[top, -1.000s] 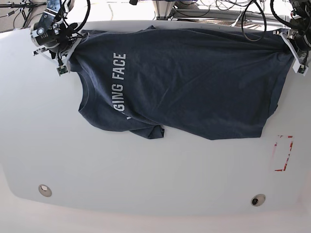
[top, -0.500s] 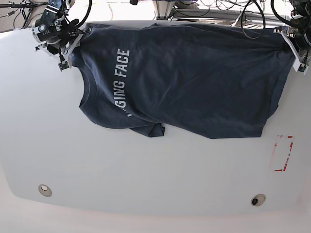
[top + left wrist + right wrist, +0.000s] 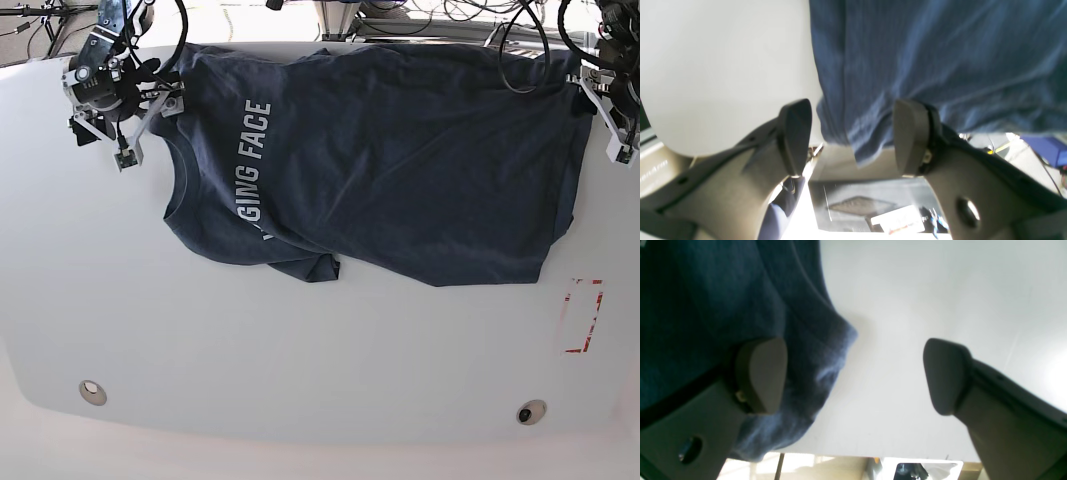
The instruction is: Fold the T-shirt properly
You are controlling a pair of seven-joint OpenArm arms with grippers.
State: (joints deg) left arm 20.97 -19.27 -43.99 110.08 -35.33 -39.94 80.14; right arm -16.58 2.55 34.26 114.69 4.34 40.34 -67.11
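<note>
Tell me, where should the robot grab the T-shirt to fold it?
Probably the T-shirt is best pinched at its two far corners, coming in from the table's far edge. It lies flat, and there its corners hang just past the white table, so a pincer pad can slip underneath.

Bright, even daylight — glare washes the white table point(image 3: 300, 350); both wrist views are soft (close fingers blurred), base view's edges bowed.

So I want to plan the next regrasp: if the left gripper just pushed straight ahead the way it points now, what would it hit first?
Most likely the T-shirt: its hem edge lies directly ahead, between the open jaws of the left gripper, at the white table's edge. Depth is uncertain.
</note>
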